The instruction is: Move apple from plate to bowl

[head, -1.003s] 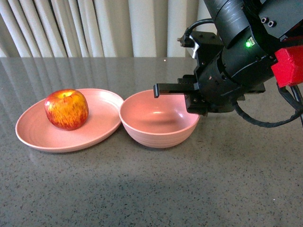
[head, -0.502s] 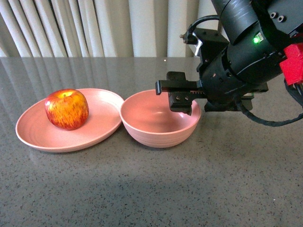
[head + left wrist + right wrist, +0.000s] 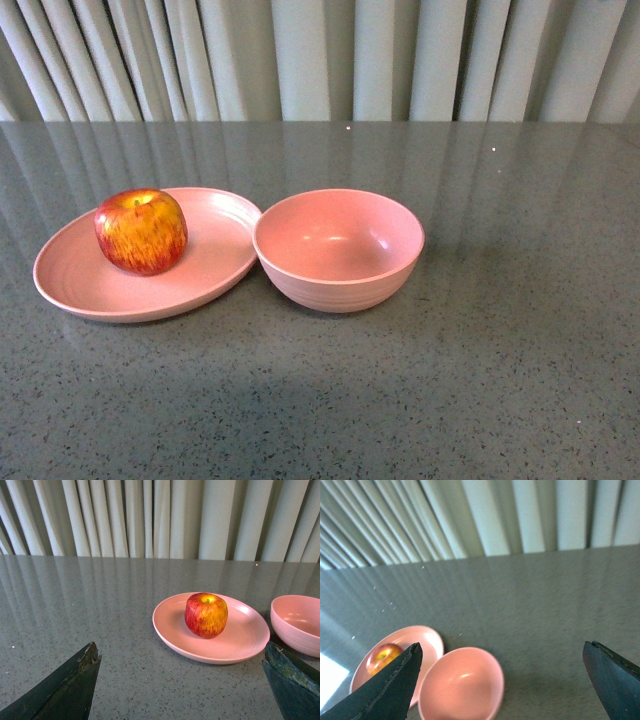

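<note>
The red apple (image 3: 141, 231) with yellow streaks sits on the left part of the shallow pink plate (image 3: 210, 270). The deep pink bowl (image 3: 338, 250) stands empty, touching the plate's right rim. Neither arm shows in the front view. In the left wrist view my left gripper (image 3: 182, 680) is open and empty, low over the table, short of the plate (image 3: 240, 640) with the apple (image 3: 206, 615); the bowl (image 3: 297, 622) is beside it. In the right wrist view my right gripper (image 3: 502, 680) is open and empty, high above the bowl (image 3: 462, 692); the apple (image 3: 382, 656) and plate (image 3: 427, 640) show too.
The grey speckled table (image 3: 500, 380) carries only the plate and bowl. Pale pleated curtains (image 3: 330, 60) hang behind the table's far edge.
My right arm, which hung over the bowl's right side in the front view, has lifted up and out of that view. The apple, plate and bowl have not moved.
</note>
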Robot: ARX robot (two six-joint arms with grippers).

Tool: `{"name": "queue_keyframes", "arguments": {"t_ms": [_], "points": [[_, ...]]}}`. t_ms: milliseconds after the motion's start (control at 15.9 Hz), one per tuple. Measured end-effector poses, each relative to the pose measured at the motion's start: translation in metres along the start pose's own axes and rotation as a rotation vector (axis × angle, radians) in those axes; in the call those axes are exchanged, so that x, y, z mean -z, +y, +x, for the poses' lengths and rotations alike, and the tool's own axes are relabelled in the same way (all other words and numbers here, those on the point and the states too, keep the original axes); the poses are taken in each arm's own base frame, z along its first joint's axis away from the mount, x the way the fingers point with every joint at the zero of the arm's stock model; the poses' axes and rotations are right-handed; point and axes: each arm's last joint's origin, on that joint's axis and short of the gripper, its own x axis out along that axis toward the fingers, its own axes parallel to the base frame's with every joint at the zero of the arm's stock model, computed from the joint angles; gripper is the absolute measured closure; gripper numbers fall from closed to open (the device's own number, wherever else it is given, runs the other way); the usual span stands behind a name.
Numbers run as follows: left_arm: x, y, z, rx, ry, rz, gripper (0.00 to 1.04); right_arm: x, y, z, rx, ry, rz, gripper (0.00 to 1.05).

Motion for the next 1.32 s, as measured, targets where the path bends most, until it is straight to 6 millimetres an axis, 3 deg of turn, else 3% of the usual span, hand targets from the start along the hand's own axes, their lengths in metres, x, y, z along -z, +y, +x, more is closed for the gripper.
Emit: {"name": "queue_keyframes", "arguments": {"t_ms": [188, 314, 439, 502, 627, 753, 1317], "points": [[0.0, 0.0, 0.0, 0.0, 0.0, 0.0, 0.07, 0.017, -0.019, -0.065, 0.121, -0.217, -0.049, 0.07], [0.0, 0.0, 0.0, 0.0, 0.0, 0.0, 0.07, 0.051, -0.046, -0.1, 0.311, -0.304, -0.165, 0.32], [0.0, 0.0, 0.0, 0.0, 0.0, 0.0, 0.07, 0.1, -0.075, -0.124, 0.342, -0.248, -0.206, 0.58], [0.0, 0.0, 0.0, 0.0, 0.0, 0.0, 0.07, 0.111, -0.084, -0.133, 0.364, -0.263, -0.21, 0.74], [0.0, 0.0, 0.0, 0.0, 0.0, 0.0, 0.07, 0.113, -0.082, -0.137, 0.337, -0.293, -0.226, 1.0], [0.0, 0.0, 0.0, 0.0, 0.0, 0.0, 0.07, 0.125, -0.084, -0.138, 0.34, -0.27, -0.229, 1.03], [0.0, 0.0, 0.0, 0.0, 0.0, 0.0, 0.07, 0.144, -0.085, -0.145, 0.338, -0.29, -0.236, 1.03]]}}
